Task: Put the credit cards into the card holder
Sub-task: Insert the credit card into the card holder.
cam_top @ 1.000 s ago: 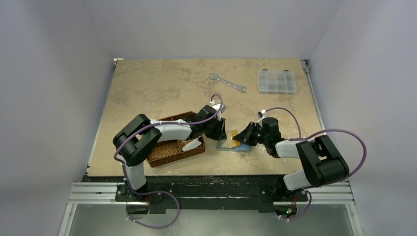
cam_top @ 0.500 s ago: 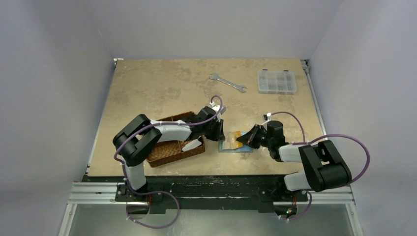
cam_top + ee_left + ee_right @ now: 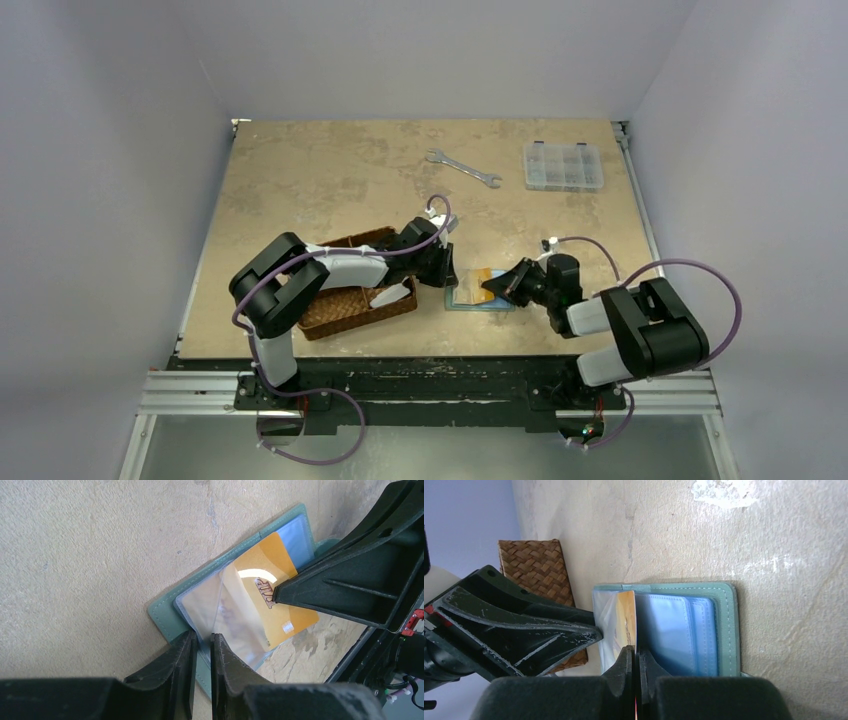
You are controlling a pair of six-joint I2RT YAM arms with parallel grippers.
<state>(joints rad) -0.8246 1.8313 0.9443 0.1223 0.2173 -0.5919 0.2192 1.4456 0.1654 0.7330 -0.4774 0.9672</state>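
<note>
The card holder [image 3: 470, 299] lies open on the table, grey-green outside [image 3: 162, 612] with blue-grey pockets [image 3: 684, 630] and a clear sleeve. My left gripper [image 3: 447, 272] is shut on the edge of that clear sleeve [image 3: 200, 639] and holds it lifted. My right gripper [image 3: 497, 287] is shut on the orange-yellow credit card [image 3: 272, 577], which it holds on edge [image 3: 628, 617]. The card's far part lies under the clear sleeve, over the open holder. The black card is not in view.
The brown woven basket [image 3: 345, 300] stands just left of the holder, under my left arm, with a flat white piece [image 3: 392, 295] in it. A wrench [image 3: 463, 168] and a clear compartment box [image 3: 563, 165] lie at the far side. The table's near edge is close.
My right gripper has turned a little, and the orange-yellow card now lies flatter over the open holder. My left gripper has stayed on the sleeve.
</note>
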